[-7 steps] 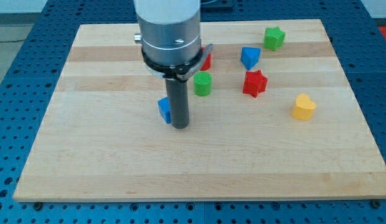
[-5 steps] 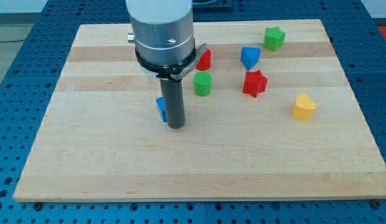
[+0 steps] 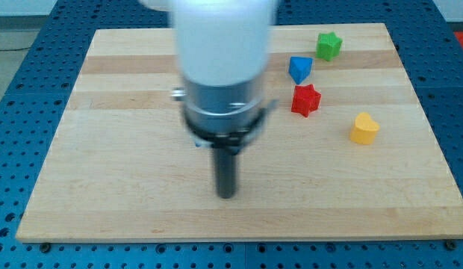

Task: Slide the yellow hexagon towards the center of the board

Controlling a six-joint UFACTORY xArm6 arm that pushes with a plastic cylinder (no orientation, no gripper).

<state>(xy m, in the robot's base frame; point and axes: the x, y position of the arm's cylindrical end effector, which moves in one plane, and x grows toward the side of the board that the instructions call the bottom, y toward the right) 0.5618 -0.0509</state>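
My tip rests on the wooden board in its lower middle, well left of the yellow block. That yellow block sits near the view's right edge and looks more heart-shaped than hexagonal. A red star lies up and left of it. A blue block and a green star lie further toward the view's top. My arm's body hides the board's centre, and whatever blocks lie there are hidden.
The board's edge runs close to the yellow block on the view's right. Blue perforated table surrounds the board.
My tip has moved down the view and slightly right. The arm's body now covers the small blue block, green block and red block that showed before.
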